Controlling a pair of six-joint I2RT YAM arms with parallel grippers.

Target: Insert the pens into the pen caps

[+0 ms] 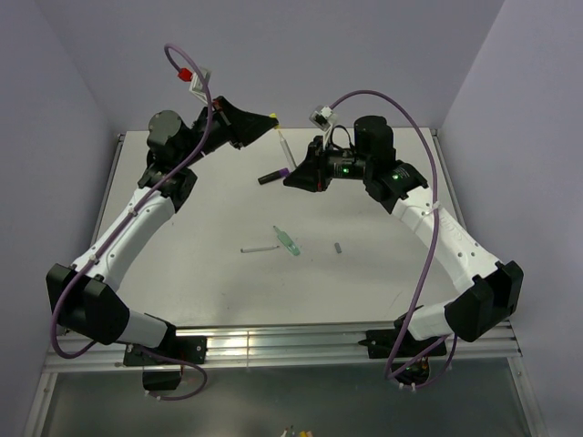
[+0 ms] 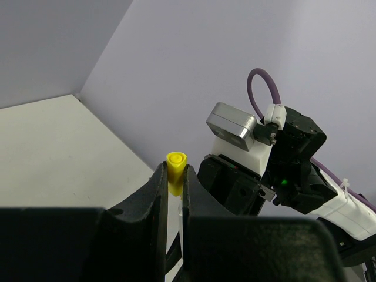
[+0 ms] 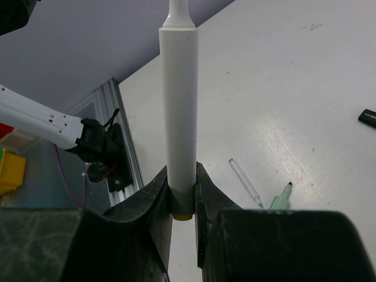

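White pen (image 3: 179, 94) aimed at yellow cap (image 2: 176, 160)
Left pincer (image 2: 174, 173) clamps the cap; right pincer (image 3: 181, 176) clamps the pen, long axis tip-first toward the cap.

A flat white matte tabletop (image 1: 219, 282) is bounded on both sides and along its near edge by a ribbed silver aluminium rail (image 1: 291, 344). Plain pale lilac walls (image 1: 301, 55) enclose it at the back and flanks. The right wrist view shows faint dark scuff marks (image 3: 311, 26) on the tabletop and, beyond the rail at the left edge, a bright yellow box-like object (image 3: 10, 170), only partly in view.
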